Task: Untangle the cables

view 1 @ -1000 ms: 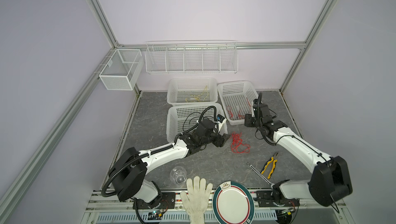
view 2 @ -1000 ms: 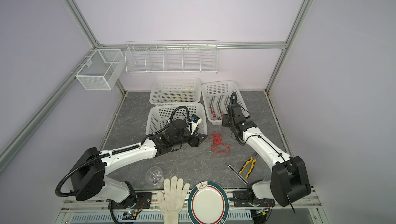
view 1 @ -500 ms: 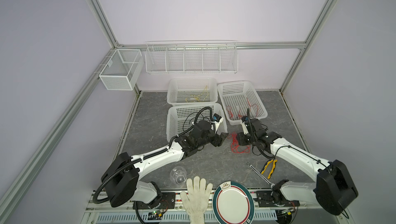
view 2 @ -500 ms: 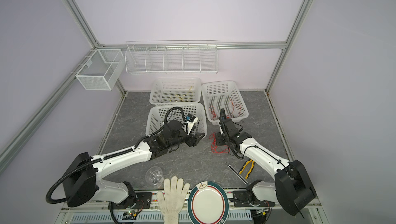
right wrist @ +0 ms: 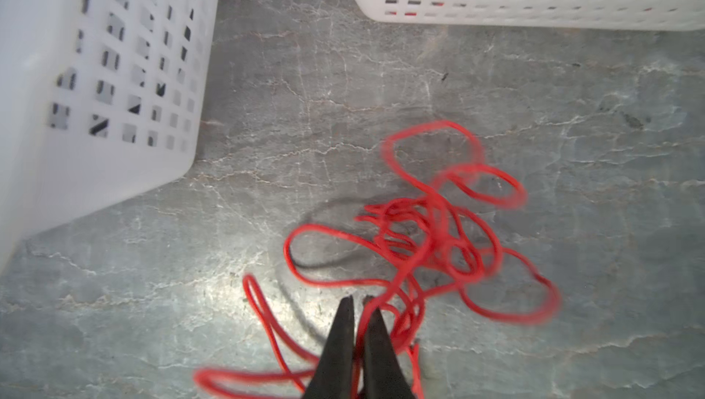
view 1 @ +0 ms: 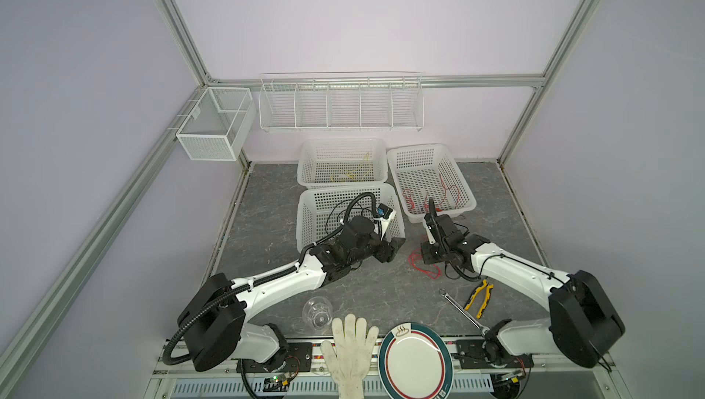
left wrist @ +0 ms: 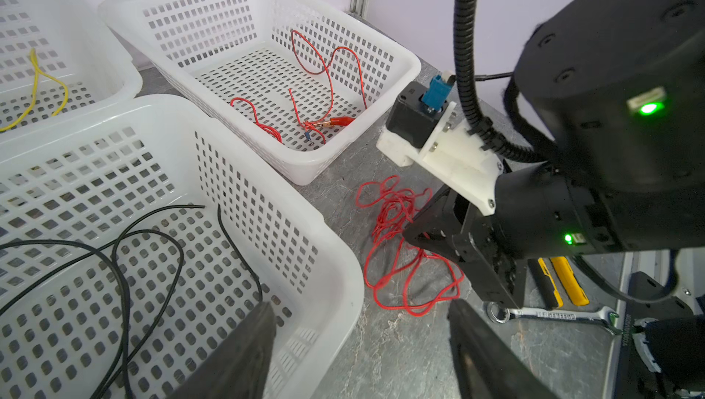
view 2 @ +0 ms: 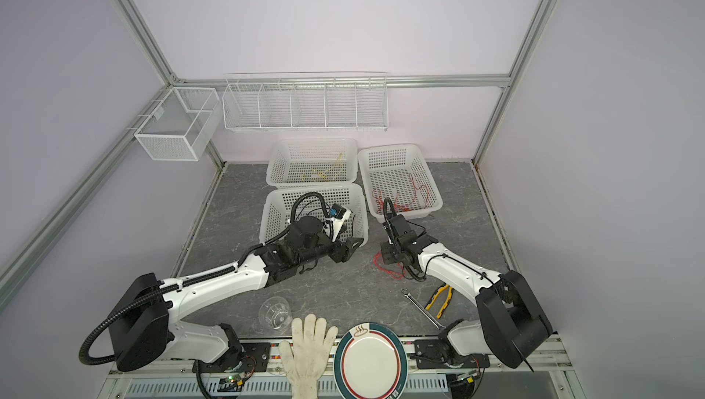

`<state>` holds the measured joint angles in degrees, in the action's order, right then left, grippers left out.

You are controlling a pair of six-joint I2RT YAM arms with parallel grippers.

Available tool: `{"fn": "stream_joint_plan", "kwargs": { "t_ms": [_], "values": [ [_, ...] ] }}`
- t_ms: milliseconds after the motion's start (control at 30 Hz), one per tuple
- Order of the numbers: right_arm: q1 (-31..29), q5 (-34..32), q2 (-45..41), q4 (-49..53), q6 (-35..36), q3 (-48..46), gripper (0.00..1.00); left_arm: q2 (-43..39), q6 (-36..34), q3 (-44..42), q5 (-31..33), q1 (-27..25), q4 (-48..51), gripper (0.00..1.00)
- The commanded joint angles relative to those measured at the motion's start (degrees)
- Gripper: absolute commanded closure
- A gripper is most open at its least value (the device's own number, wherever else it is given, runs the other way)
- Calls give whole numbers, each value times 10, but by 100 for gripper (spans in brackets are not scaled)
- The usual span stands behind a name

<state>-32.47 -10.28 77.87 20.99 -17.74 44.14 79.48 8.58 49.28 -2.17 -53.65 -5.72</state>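
Two tools inspected. My right tool [right wrist: 360, 303] is closed to a sliver, pinching one strand of the tangled red cable [right wrist: 431, 233], which lies on the surface [view 1: 267, 233] at 4 o'clock from the near basket [view 1: 305, 225]. My left tool [left wrist: 360, 307] stands wide and empty over that basket's corner. Black cable [left wrist: 122, 248] lies inside it. Yellow cable [left wrist: 38, 84] lies in the rear basket [view 1: 305, 147] at 12 o'clock.

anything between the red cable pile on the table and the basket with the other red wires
Nothing visible. Only bare table lies between the red cable pile and the basket, though its near wall must be cleared. The right gripper is shut on a strand.
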Motion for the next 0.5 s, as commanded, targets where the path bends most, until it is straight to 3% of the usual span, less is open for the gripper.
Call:
{"fn": "stream_joint_plan", "kwargs": {
  "t_ms": [0, 267, 467],
  "values": [
    [-5, -13, -54, 21, 14, 5, 94, -7, 5, -4, 1, -2, -14, 27],
    [-5, -16, -207, 59, 43, 18, 94, -2, 4, -2, -29, -2, -33, 23],
    [-5, -20, -260, 94, 40, 33, 94, 6, 21, 3, -61, -10, -59, 23]
  ]
}}
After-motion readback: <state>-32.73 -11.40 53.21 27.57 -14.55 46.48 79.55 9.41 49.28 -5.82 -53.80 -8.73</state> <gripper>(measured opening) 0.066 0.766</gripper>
